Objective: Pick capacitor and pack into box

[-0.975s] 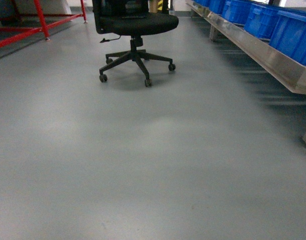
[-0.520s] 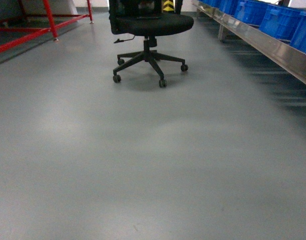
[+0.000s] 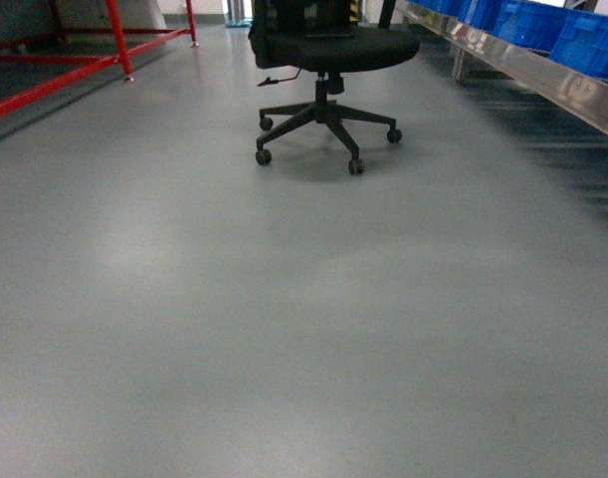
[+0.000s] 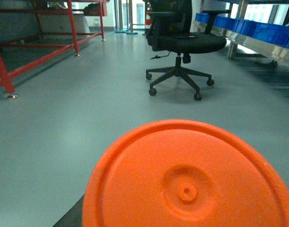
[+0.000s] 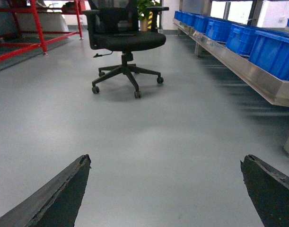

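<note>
A: What does the head camera show?

B: A wide grey floor (image 3: 284, 319); a black office chair (image 3: 328, 60) on a five-wheeled base stands toward the back, right of centre; red metal framing (image 3: 75, 60) runs along the far left; on the right, a steel rack rail (image 3: 542, 75) carries blue plastic bins (image 3: 582, 40).

A: Is the pink box or a capacitor anywhere?

B: The capacitor is the round orange disc in the left wrist view; the pink box appears in none of the three views.

A: And the left claw?

B: The left wrist view is filled at the bottom by a round orange disc (image 4: 189, 182) with a raised rim and a small central dimple; it sits right before the lens; no fingers show, but the left claw is partly closed and most likely has hold of the disc.

A: The right claw?

B: The right claw (image 5: 168, 194) is spread wide; two dark fingertips (image 5: 64, 194) enter from the bottom corners, well apart, with only bare floor between them; it holds nothing; the same chair and bins stand beyond.
</note>
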